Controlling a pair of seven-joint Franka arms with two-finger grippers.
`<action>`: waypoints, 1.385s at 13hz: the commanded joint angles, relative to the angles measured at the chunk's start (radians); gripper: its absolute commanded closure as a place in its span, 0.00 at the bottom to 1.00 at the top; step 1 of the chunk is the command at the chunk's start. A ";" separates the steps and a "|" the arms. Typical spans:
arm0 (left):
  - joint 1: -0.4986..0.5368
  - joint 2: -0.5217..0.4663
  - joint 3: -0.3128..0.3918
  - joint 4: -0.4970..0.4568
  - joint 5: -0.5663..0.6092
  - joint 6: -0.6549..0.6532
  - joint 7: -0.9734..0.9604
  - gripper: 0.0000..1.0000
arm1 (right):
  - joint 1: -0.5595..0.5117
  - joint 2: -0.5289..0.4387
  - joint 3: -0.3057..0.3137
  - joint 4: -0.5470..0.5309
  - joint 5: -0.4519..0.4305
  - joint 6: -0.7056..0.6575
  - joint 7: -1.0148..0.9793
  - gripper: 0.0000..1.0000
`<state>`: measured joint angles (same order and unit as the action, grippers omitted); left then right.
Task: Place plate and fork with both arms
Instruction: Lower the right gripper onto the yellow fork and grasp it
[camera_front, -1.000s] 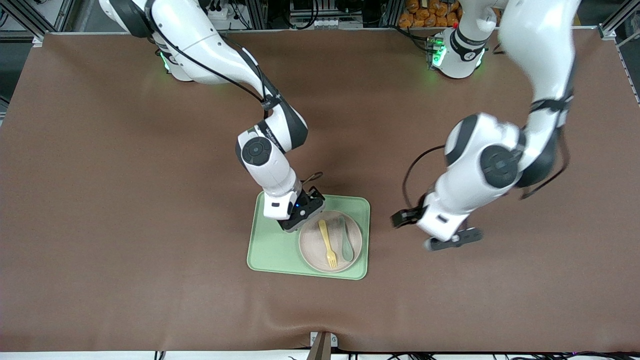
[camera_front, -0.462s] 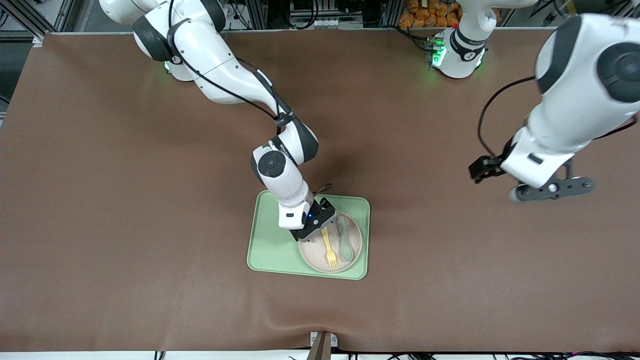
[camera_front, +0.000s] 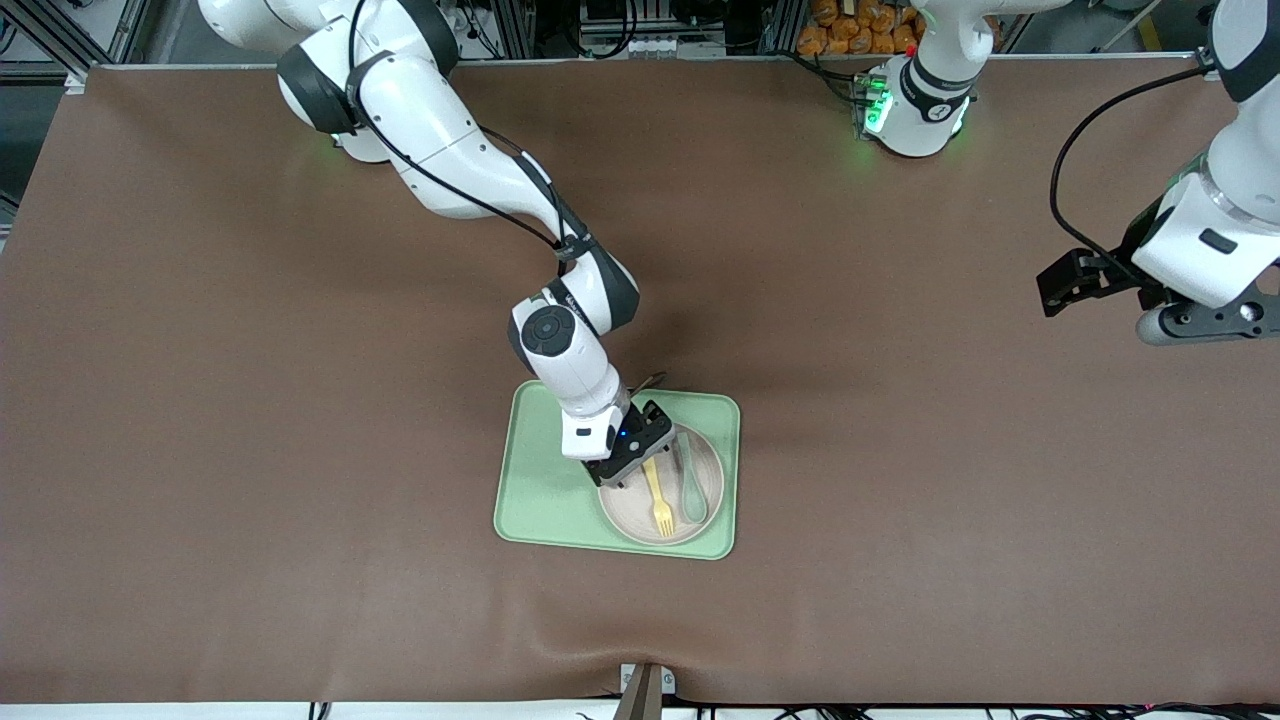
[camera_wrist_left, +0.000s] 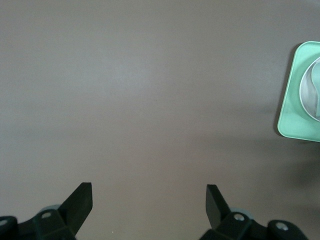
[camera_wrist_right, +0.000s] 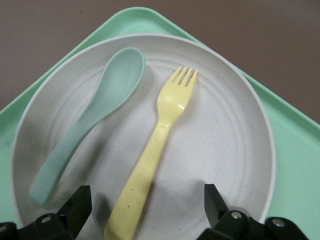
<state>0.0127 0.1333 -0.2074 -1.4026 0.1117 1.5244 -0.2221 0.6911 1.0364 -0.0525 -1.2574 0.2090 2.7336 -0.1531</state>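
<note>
left tool (camera_front: 1190, 322) withdrew; right tool (camera_front: 628, 478) over fork (camera_front: 658, 498).

You see a pale-yellow fork (camera_wrist_right: 159, 145) between the black fingers (camera_wrist_right: 77, 205) of the right claw (camera_wrist_right: 145, 207), and a muted grey-green spoon (camera_wrist_right: 90, 122) just beside it. Both lie on a pale, faintly speckled pinkish-beige plate (camera_wrist_right: 230, 140) under that claw, on a light-green tray (camera_wrist_right: 295, 150). Under the black left claw (camera_wrist_left: 148, 200), the tablecloth (camera_wrist_left: 150, 100) is plain brown. Both arms (camera_front: 560, 350) are white with black joints.
</note>
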 joint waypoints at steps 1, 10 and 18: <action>0.010 -0.035 -0.006 -0.030 -0.038 -0.006 0.009 0.00 | 0.008 0.030 -0.009 0.039 0.001 0.015 -0.016 0.00; -0.075 -0.136 0.116 -0.119 -0.106 -0.007 0.116 0.00 | 0.011 0.050 -0.009 0.013 0.010 0.129 -0.010 1.00; -0.111 -0.146 0.158 -0.127 -0.104 -0.018 0.116 0.00 | -0.004 -0.146 -0.007 -0.146 0.016 0.074 0.127 1.00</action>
<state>-0.0876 0.0024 -0.0612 -1.5153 0.0193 1.5084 -0.1178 0.6908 1.0048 -0.0631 -1.2898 0.2122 2.8381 -0.0704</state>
